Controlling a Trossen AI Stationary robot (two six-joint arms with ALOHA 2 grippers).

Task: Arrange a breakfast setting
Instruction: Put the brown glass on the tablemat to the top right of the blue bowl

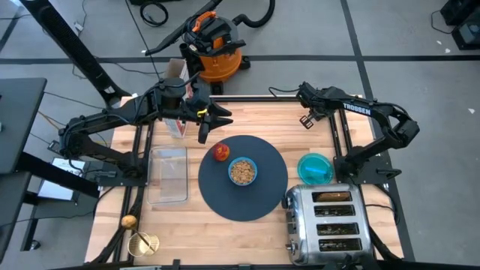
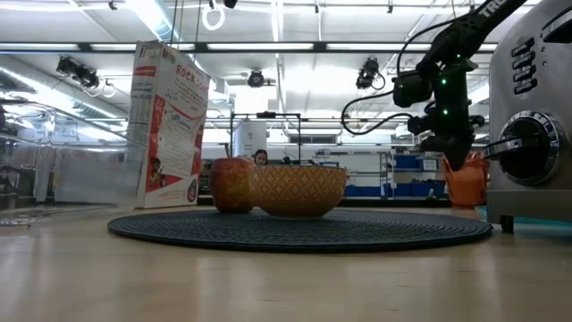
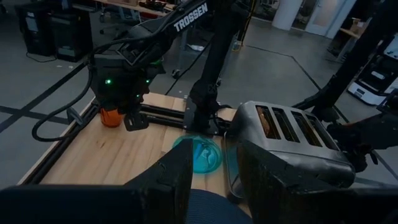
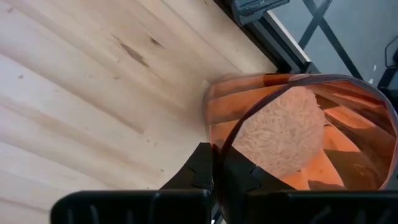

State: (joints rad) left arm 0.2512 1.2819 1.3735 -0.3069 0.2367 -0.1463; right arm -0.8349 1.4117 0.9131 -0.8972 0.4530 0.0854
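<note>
Pale wood bench (image 1: 225, 225) seen from above, grey workshop floor and an orange shop vacuum (image 1: 217, 52) beyond its 12 o'clock edge.

Round slate-blue mat (image 1: 259, 199) at mid-bench. On it, light-blue bowl (image 1: 242, 171) filled with cereal near the centre, and red apple (image 1: 220, 152) just beside the bowl at its 10 o'clock. Teal dish (image 1: 315, 168) off the mat at 3 o'clock, flat on the wood, close against the far end of a chrome toaster (image 1: 328, 223) at 5 o'clock. Clear plastic tub (image 1: 168, 174) at 9 o'clock of the mat. Cereal box (image 2: 168, 125) upright past the mat's 11 o'clock edge. Gold spoon (image 1: 142, 244) well apart from the rest, near the 7 o'clock corner, its shape hard to read.

Left gripper (image 1: 214, 124) above the wood at the mat's 11 o'clock rim, near the apple. Fingers (image 3: 180, 171) part open, nothing between them.

Right gripper (image 1: 307, 118) near the 1 o'clock corner of the bench, well apart from the mat. Fingers (image 4: 208, 168) pinched onto the wall of the copper-orange cup (image 4: 292, 130), one inside the rim and one outside; pale grains visible within. Cup low at the bench, seen from the side just under that gripper.
</note>
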